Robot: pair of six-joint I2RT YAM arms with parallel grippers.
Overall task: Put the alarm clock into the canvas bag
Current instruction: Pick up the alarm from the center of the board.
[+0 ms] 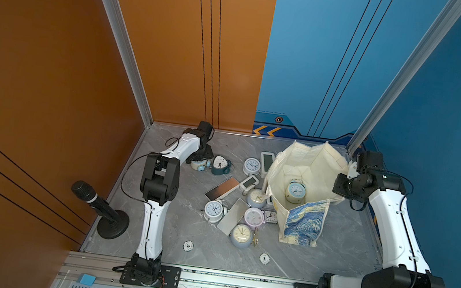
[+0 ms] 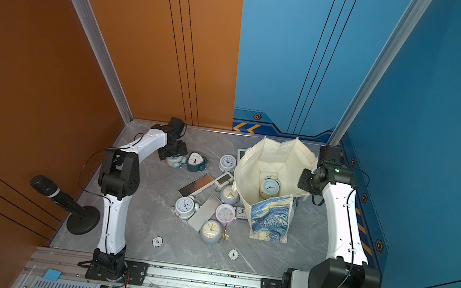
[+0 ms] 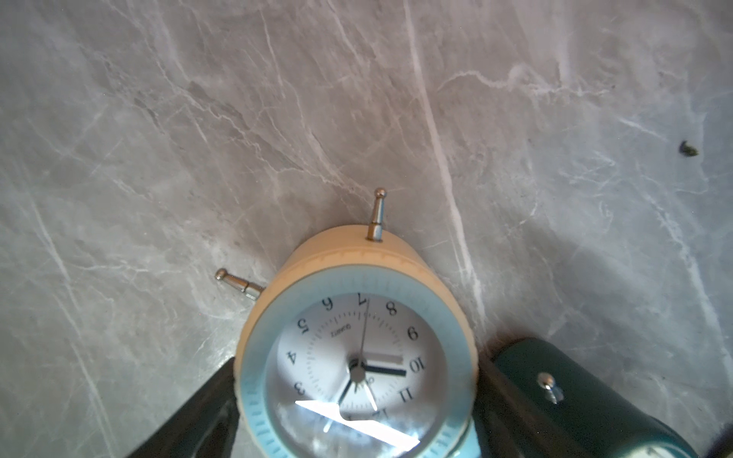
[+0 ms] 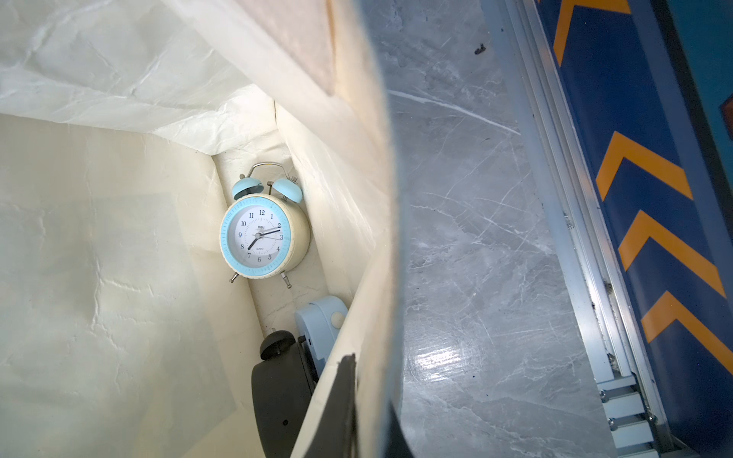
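The cream-and-blue alarm clock [image 3: 357, 349] lies between the left gripper's [image 1: 201, 157] parted jaws, well apart from the canvas bag [image 1: 305, 221]. The right gripper [image 1: 352, 169] clamps the bag's rim. Only the right wrist view shows a black clock [image 4: 277, 388] inside.

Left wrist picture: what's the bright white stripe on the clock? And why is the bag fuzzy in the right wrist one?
Left wrist view: light glaring off the glass of the alarm clock; right wrist view: the near edge of the canvas bag is out of focus, the twin-bell clock inside sharp.
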